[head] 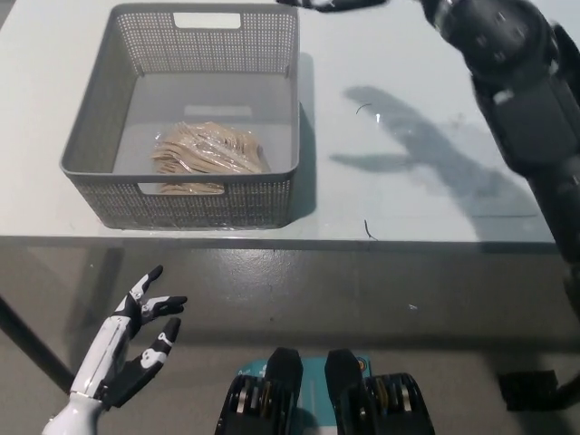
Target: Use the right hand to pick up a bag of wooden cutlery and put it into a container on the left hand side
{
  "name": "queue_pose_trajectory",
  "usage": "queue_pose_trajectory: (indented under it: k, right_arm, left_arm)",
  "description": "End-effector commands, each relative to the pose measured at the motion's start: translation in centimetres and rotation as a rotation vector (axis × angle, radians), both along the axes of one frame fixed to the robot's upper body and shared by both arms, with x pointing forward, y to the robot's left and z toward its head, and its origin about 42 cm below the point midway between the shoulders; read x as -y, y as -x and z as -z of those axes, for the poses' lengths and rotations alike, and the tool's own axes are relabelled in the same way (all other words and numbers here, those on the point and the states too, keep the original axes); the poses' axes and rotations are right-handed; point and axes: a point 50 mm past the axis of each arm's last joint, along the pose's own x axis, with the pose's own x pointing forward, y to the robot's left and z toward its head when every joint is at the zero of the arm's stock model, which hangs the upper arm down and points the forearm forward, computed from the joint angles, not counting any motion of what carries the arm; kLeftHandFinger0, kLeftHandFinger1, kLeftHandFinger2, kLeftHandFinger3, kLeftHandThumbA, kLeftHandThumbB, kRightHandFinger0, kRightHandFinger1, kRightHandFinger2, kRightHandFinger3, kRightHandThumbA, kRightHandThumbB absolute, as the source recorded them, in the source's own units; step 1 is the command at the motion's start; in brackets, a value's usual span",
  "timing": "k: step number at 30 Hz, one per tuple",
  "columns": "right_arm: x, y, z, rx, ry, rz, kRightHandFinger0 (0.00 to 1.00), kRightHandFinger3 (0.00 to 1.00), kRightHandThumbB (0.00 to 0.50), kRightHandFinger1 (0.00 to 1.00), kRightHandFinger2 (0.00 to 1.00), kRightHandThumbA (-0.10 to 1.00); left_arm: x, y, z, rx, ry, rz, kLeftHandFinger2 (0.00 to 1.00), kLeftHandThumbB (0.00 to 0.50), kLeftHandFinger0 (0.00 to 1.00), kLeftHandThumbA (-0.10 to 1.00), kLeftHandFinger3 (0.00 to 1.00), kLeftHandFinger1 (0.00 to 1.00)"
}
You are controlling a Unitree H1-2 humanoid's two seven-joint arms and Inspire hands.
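A clear bag of wooden cutlery (pixel 208 156) lies flat on the floor of the grey mesh basket (pixel 98 127), toward its near wall. My black right hand (pixel 332 4) shows only at the top edge of the picture, beyond the basket's far right corner, fingers stretched out and holding nothing. Its arm (pixel 526 100) runs down the right side, high above the table. My white left hand (pixel 127 349) rests at the lower left, below the table edge, fingers apart and empty.
The basket stands on the left part of a pale table (pixel 408 190), whose front edge (pixel 362 240) crosses the picture. The arm's shadow (pixel 426 145) falls on the table right of the basket. Grey floor lies below the edge.
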Motion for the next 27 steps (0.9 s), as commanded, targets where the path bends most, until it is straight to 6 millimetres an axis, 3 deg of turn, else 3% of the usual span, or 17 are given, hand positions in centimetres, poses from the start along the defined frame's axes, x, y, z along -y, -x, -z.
queue_pose_trajectory:
  k: [1,2,5,7,9,11,13,15,17,20,22,27]
  right_arm:
    - [7.9,9.0,-4.9,0.166,-0.363,-0.098,1.0,1.0,0.391,1.0,1.0,0.85]
    - [8.6,10.0,-4.2,0.174,-0.401,-0.111,1.0,1.0,0.378,1.0,1.0,0.86]
    - [10.1,13.1,-1.3,0.171,-0.494,-0.142,1.0,1.0,0.436,1.0,1.0,0.89]
    - [10.4,14.3,0.2,0.162,-0.518,-0.146,1.0,1.0,0.417,1.0,1.0,0.86]
    - [10.4,16.0,2.6,0.141,-0.567,-0.146,1.0,1.0,0.405,1.0,1.0,0.81]
    - [10.1,17.6,5.1,0.137,-0.568,-0.135,1.0,1.0,0.368,1.0,1.0,0.85]
    - [9.8,18.5,6.9,0.115,-0.574,-0.131,1.0,1.0,0.369,1.0,1.0,0.87]
    - [9.4,19.2,9.2,0.093,-0.576,-0.115,1.0,1.0,0.39,1.0,1.0,0.92]
    - [8.9,19.6,12.8,0.065,-0.597,-0.066,1.0,1.0,0.394,1.0,1.0,0.95]
    - [8.6,20.1,16.8,0.0,-0.628,-0.009,1.0,1.0,0.356,1.0,1.0,0.94]
    - [8.5,20.5,19.5,-0.044,-0.66,0.005,1.0,1.0,0.299,1.0,1.0,0.98]
    - [7.7,21.8,25.8,-0.198,-0.726,0.041,1.0,1.0,0.216,1.0,1.0,1.0]
  left_arm:
    - [-1.0,-1.0,-0.9,0.035,-0.044,0.019,0.83,0.208,0.9,0.88,1.0,0.81]
    - [-1.0,-1.1,-0.7,0.037,-0.046,0.019,0.87,0.21,0.92,0.95,1.0,0.84]
    - [-1.3,-1.4,-0.1,0.04,-0.032,0.02,0.95,0.184,0.95,1.0,1.0,0.91]
    - [-1.5,-1.7,0.0,0.039,-0.027,0.014,1.0,0.234,1.0,1.0,1.0,0.99]
    - [-1.5,-2.0,0.1,0.029,-0.013,-0.001,1.0,0.285,1.0,1.0,1.0,1.0]
    - [-1.4,-2.2,0.1,0.033,-0.004,-0.013,1.0,0.317,1.0,1.0,1.0,1.0]
    - [-1.5,-2.4,0.1,0.031,0.0,-0.021,1.0,0.344,1.0,1.0,1.0,1.0]
    - [-1.6,-2.4,0.0,0.027,0.006,-0.026,1.0,0.341,1.0,1.0,1.0,1.0]
    - [-1.7,-2.6,-0.1,0.025,0.011,-0.021,1.0,0.336,1.0,1.0,1.0,1.0]
    - [-1.7,-2.9,0.0,0.032,0.007,-0.015,1.0,0.338,1.0,1.0,1.0,1.0]
    - [-1.7,-3.1,-0.1,0.035,0.014,-0.015,1.0,0.341,1.0,1.0,1.0,1.0]
    - [-1.7,-3.5,-0.5,0.026,0.026,-0.012,1.0,0.346,1.0,1.0,1.0,1.0]
